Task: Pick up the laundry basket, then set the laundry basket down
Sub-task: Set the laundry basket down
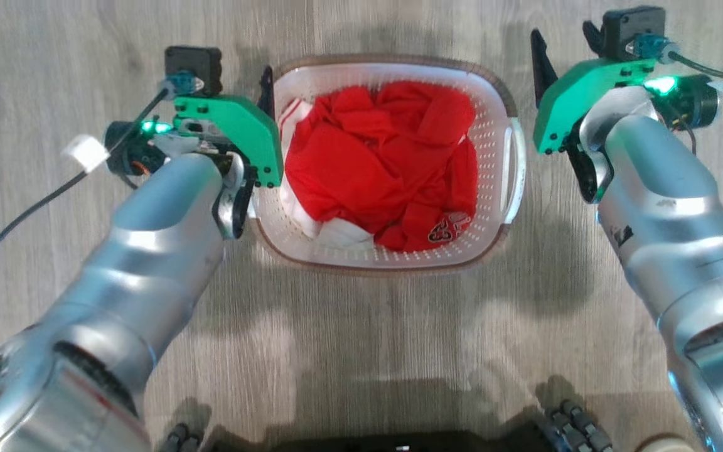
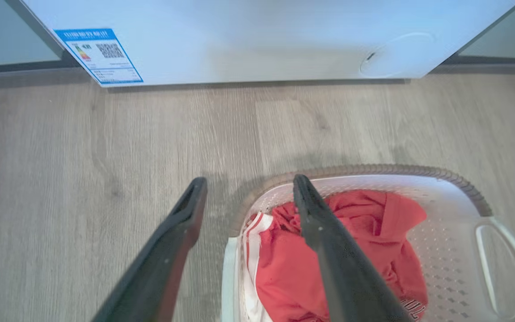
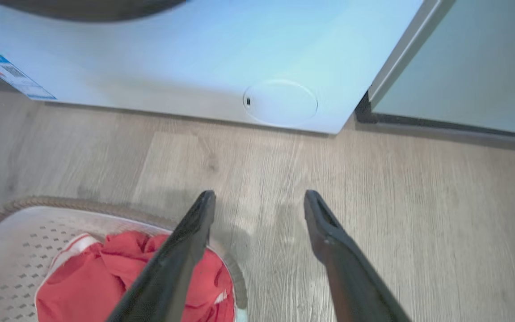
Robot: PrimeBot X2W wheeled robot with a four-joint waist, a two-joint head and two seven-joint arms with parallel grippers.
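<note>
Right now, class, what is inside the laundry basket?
Crumpled red clothing with some white fabric fills the laundry basket. The clothing hides the basket's floor and anything beneath it.

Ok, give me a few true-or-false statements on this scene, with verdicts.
1. The laundry basket holds red clothing. True.
2. The left gripper is shut. False: it is open, one finger over the wooden floor, one over the basket.
3. The basket stands on a table. False: it sits on that floor.
4. The right gripper is open. True.
5. A white appliance stands beyond the basket. True.
</note>
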